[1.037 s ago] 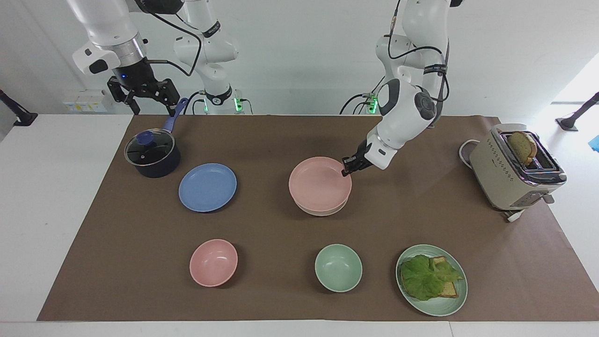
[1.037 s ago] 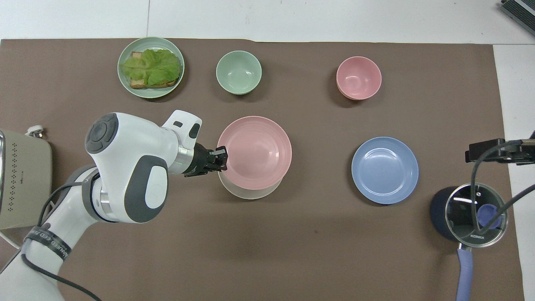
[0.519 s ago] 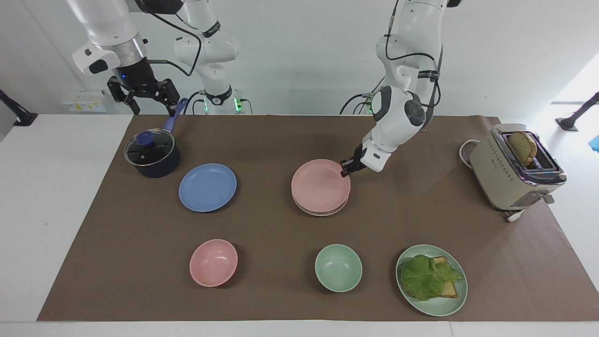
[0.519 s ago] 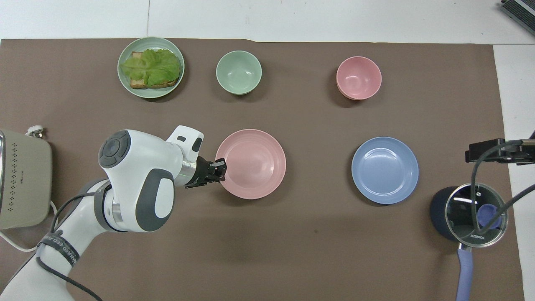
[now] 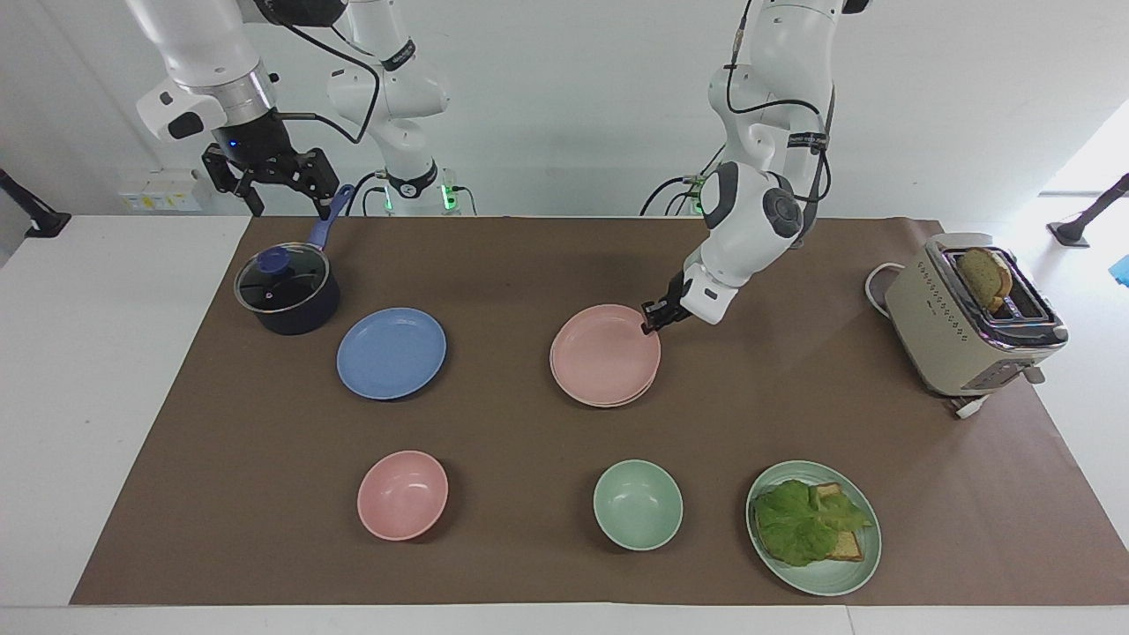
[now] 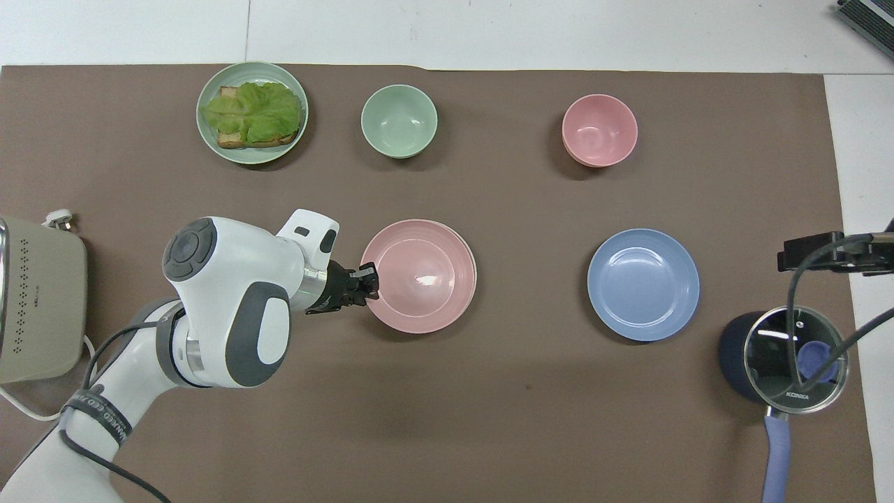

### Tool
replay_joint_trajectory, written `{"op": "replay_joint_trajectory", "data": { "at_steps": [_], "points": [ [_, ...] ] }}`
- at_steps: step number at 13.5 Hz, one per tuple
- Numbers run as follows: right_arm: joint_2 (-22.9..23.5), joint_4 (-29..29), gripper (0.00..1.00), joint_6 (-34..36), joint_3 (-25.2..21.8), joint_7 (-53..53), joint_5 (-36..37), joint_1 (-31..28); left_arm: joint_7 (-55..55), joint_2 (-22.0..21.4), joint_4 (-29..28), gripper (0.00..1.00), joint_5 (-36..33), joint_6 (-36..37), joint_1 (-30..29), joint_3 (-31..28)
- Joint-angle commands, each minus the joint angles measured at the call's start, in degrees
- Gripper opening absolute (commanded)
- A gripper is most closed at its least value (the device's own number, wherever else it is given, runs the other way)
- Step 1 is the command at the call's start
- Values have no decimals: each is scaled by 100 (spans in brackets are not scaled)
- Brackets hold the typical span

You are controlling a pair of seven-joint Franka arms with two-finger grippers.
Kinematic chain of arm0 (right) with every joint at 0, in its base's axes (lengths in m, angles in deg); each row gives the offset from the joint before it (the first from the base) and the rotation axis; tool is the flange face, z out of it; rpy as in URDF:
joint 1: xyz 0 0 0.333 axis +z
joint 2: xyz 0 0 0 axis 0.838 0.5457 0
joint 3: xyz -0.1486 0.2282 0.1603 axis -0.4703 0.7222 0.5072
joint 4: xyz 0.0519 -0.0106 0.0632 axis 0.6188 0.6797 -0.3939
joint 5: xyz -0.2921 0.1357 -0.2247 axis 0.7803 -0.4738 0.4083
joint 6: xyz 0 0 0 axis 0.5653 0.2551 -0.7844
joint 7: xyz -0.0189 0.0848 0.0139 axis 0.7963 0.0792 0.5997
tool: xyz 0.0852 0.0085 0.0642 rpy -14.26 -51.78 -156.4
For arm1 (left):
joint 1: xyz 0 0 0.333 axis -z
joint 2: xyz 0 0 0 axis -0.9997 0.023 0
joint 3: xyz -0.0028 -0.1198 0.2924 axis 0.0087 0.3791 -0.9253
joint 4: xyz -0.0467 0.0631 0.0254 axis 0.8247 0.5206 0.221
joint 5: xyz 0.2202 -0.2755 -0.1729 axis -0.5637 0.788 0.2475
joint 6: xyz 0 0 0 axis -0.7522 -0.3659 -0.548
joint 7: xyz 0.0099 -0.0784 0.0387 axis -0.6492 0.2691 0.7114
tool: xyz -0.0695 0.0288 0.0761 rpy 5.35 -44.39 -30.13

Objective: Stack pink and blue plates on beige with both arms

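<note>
The pink plate (image 5: 604, 353) (image 6: 418, 276) lies flat on the beige plate (image 5: 617, 403), of which only a thin edge shows beneath it. My left gripper (image 5: 651, 322) (image 6: 368, 274) is at the pink plate's rim, on the side toward the left arm's end. The blue plate (image 5: 391, 353) (image 6: 642, 284) lies alone on the mat, toward the right arm's end. My right gripper (image 5: 273, 190) waits open, up in the air near the pot, holding nothing.
A dark pot with a glass lid (image 5: 287, 288) stands beside the blue plate, nearer to the robots. A pink bowl (image 5: 402, 495), a green bowl (image 5: 637, 504) and a green plate with lettuce on toast (image 5: 813, 526) sit farther out. A toaster (image 5: 970, 317) stands at the left arm's end.
The pink plate came down from a tilted hold over the beige plate and now rests flat on it. The left gripper stays at its rim. The right arm has not moved.
</note>
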Motion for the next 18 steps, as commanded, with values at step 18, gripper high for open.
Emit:
{"op": "replay_joint_trajectory", "data": {
  "at_steps": [18],
  "points": [
    [-26, 14, 100, -12, 34, -94, -102, -89, 1713, -53, 1074, 100, -2686, 1950, -2108, -130]
  ]
}}
